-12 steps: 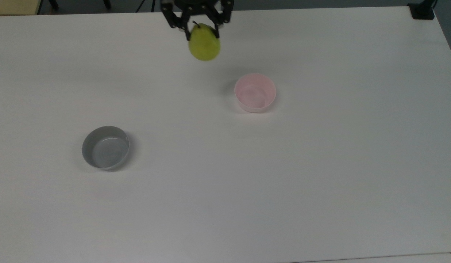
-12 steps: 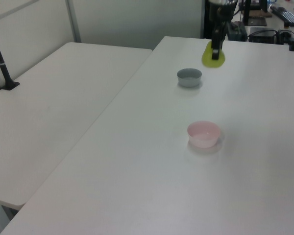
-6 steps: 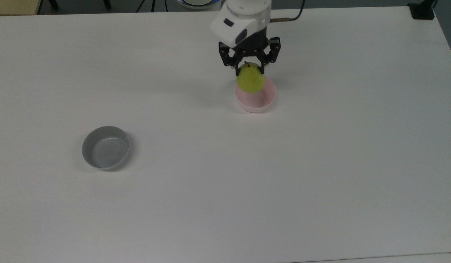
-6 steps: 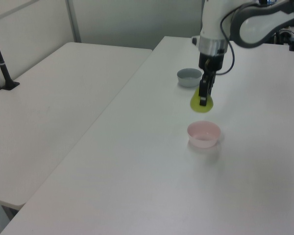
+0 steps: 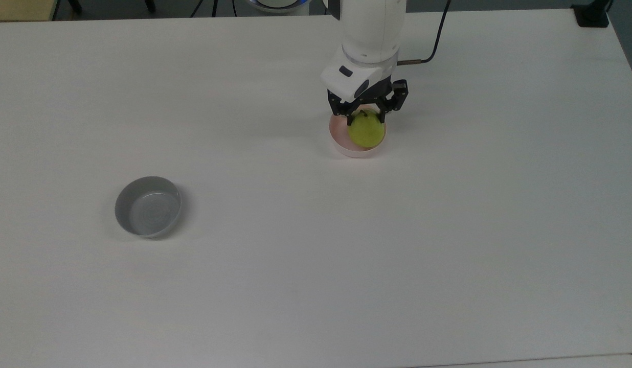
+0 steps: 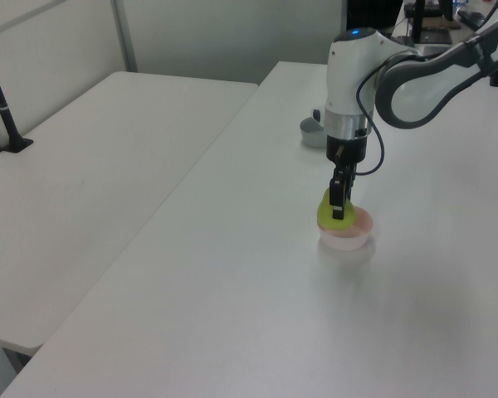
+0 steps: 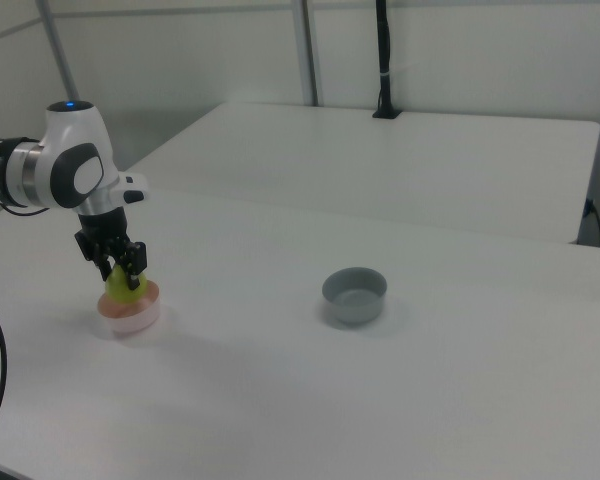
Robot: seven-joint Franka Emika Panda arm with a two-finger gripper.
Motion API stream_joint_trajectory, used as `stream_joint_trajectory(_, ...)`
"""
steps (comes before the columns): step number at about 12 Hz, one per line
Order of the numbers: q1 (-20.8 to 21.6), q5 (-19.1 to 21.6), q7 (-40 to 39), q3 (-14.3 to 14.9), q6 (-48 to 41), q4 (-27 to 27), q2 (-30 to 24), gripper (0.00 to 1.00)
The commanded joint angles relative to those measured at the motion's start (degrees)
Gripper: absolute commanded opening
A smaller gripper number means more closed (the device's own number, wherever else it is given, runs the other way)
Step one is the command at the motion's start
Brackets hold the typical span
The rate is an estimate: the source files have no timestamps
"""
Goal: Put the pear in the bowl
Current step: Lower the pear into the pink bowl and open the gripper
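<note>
The yellow-green pear [image 5: 367, 133] sits low in the mouth of the pale pink bowl [image 5: 340, 145], toward the top view's right side of it. My gripper [image 5: 365, 120] points straight down over the bowl and is shut on the pear, its black fingers [image 5: 350, 119] against the pear's upper sides by the stem. In the left view the pear [image 6: 327, 218] pokes above the bowl [image 6: 349, 240] with the gripper [image 6: 339, 212] on it. The right view shows the pear [image 7: 119, 290], bowl [image 7: 130, 313] and gripper [image 7: 123, 272] stacked the same way.
A grey shallow bowl [image 5: 148, 206] stands alone toward the top view's lower left, also seen as the grey bowl [image 7: 355, 295] and, partly behind the arm, the grey bowl [image 6: 309, 132]. A second white table [image 6: 91, 174] adjoins at the left view's left.
The gripper carried the pear from the table's far edge across to the pink bowl and lowered it into the bowl's opening. Both bowls stayed put.
</note>
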State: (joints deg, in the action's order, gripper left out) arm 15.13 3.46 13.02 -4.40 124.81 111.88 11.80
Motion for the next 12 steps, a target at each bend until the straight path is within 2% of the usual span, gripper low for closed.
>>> stream_joint_trajectory(1,0.4,-2.3,1.4,0.4,1.2,0.6,0.4,0.00)
stream_joint_trajectory(3,0.5,-3.3,1.4,0.3,1.2,1.0,0.8,0.00)
stream_joint_trajectory(4,0.4,-3.4,1.5,0.3,1.0,1.1,0.8,0.11)
stream_joint_trajectory(5,0.3,-3.4,1.5,0.4,0.9,1.1,0.8,0.39)
stream_joint_trajectory(6,0.1,-3.4,1.6,0.4,0.6,1.0,0.8,0.78)
stream_joint_trajectory(7,0.2,-3.5,2.1,0.4,0.5,1.0,0.7,0.97)
stream_joint_trajectory(9,0.1,-3.9,3.1,0.4,-0.4,0.8,0.5,1.00)
stream_joint_trajectory(12,-0.3,-4.7,3.2,0.4,-6.4,-1.1,-1.6,1.00)
